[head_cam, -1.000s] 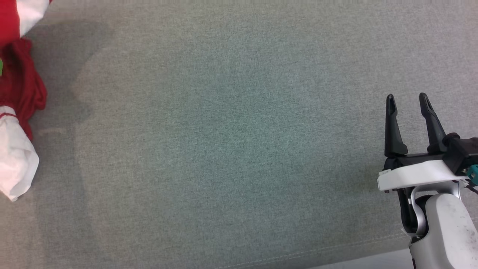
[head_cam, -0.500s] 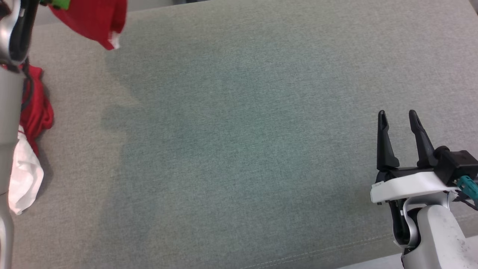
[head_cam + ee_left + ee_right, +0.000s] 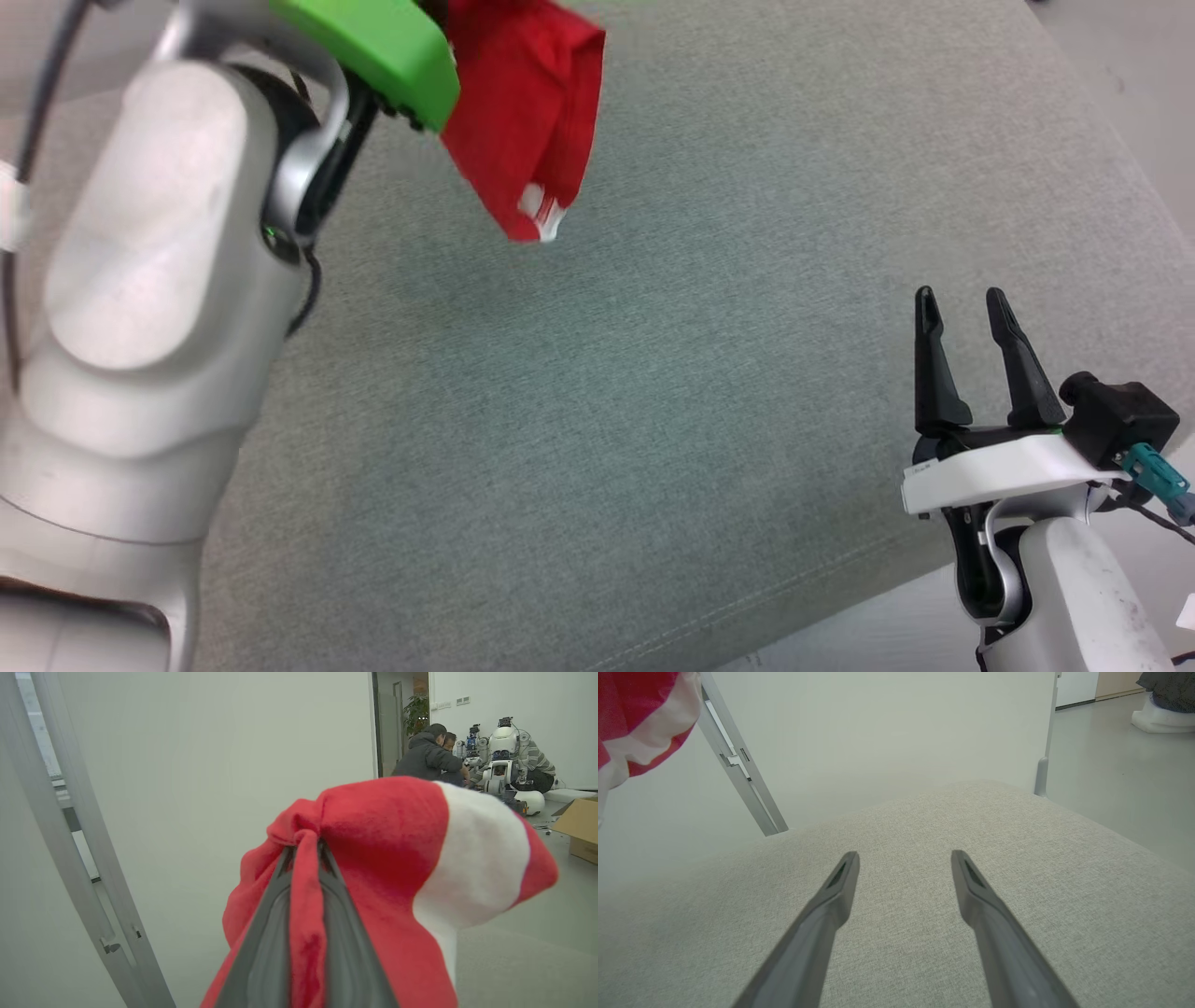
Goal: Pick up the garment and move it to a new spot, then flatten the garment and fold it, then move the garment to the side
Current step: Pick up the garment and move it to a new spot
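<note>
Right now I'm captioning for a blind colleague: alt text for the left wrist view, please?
The left gripper is shut on a bunched red-and-white garment, held before a pale wall. Far right, people sit by another white robot, near a cardboard box.

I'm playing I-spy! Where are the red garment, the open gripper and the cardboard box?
red garment [image 3: 523,112], head view, on its hanging red fold.
right gripper [image 3: 960,297], head view, midway between its open fingertips.
cardboard box [image 3: 581,821], left wrist view, on its top flap.

Open room: bare cushion [image 3: 653,420] ahead of your right gripper [image 3: 960,297].
In your way: hanging garment [image 3: 523,112], left forearm [image 3: 149,308].
</note>
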Available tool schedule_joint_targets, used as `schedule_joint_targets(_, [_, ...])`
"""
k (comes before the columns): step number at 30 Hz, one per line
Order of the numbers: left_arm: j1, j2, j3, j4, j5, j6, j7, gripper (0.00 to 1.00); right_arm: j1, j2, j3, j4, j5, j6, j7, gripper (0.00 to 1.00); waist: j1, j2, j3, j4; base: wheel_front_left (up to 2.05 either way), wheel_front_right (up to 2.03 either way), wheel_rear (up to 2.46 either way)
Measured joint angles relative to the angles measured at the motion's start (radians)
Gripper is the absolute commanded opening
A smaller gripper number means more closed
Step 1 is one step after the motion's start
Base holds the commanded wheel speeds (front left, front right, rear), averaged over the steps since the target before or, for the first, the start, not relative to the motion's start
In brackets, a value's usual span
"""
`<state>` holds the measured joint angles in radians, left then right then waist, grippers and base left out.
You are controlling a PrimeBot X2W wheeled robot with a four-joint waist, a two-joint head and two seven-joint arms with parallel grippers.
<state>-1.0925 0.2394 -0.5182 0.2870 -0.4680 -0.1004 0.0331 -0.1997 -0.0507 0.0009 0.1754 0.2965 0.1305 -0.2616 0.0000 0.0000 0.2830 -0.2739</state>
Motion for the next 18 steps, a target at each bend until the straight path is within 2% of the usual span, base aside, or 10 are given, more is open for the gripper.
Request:
schedule_joint_targets(7, [0.204,-0.053,-0.029,0.059,-0.042,0.039,-0.053,0.0,0.009,0.0,0.003,-0.011,0.02,0.0,0.0,1.0,0.0,0.0001,0.029,-0.051,0.0,0.0,0.0])
schedule_joint_targets(15, [0.38,-0.096,-0.107,0.188,-0.059,0.038,-0.084,0.0,0.008,0.0,0.017,-0.009,0.029,0.0,0.0,1.0,0.0,0.0,0.051,-0.066,0.0,0.0,0.0])
schedule_joint_targets(16, [0.391,-0.097,-0.121,0.206,-0.055,0.037,-0.092,0.39,0.008,0.0,0.021,-0.008,0.029,0.0,0.0,1.0,0.0,0.0,0.05,-0.065,0.0,0.0,0.0])
schedule_joint_targets(17, [0.398,-0.1,-0.131,0.218,-0.046,0.031,-0.102,1.0,0.008,0.0,0.024,-0.006,0.029,0.0,0.0,1.0,0.0,0.0,0.049,-0.063,0.0,0.0,0.0])
schedule_joint_targets(18, [0.401,-0.105,-0.132,0.226,-0.047,0.028,-0.111,1.0,0.008,0.0,0.026,-0.004,0.029,0.0,0.0,1.0,0.0,0.0,0.046,-0.061,0.0,0.0,0.0])
